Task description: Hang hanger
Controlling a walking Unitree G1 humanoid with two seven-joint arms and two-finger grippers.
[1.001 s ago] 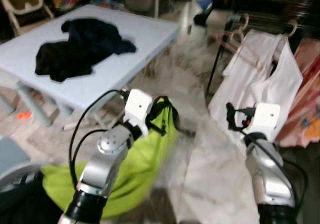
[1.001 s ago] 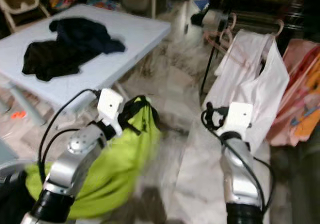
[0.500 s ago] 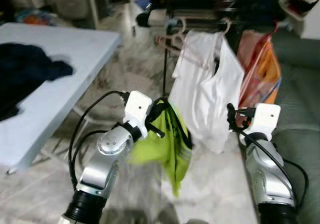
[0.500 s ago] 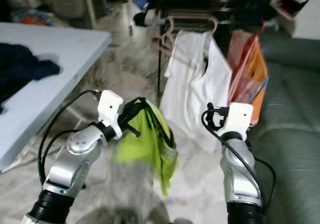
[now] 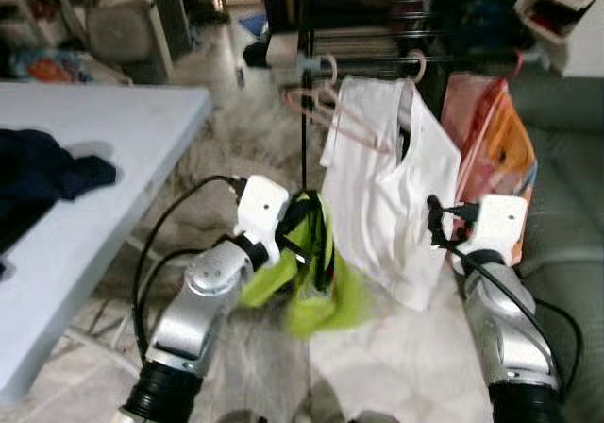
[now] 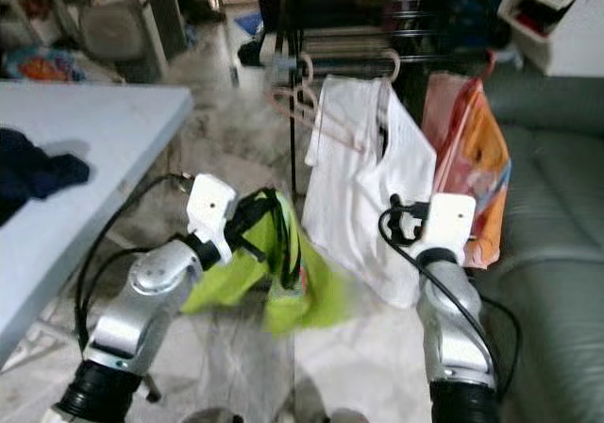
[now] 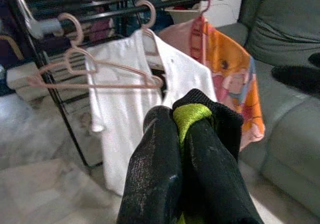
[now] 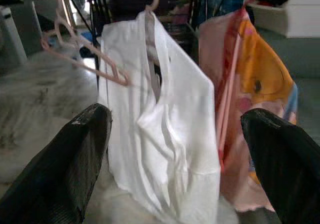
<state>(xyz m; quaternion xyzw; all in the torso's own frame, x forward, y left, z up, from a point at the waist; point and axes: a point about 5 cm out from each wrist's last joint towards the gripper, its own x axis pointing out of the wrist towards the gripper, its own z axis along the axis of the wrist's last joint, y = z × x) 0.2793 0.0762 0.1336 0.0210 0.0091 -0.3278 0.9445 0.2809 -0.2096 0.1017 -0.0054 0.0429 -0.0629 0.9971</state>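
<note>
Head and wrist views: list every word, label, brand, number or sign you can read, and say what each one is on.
No readable text in any view.
Orange and pink garment on the rack: a printed cartoon-like figure, no legible lettering.
White shirt, lime-green garment clamped in the left gripper: no print can be made out.
Clutter behind the white table: too blurred to read.

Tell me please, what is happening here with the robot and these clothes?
The robot stands facing a black clothes rack and carries a lime green garment pinched in its left gripper, whose fingers are closed on the fabric. The right gripper is open and empty, pointed at a white shirt that already hangs on the rack beside an orange and pink garment. Empty pink hangers hang there too. The green garment is not yet hung up.
</note>
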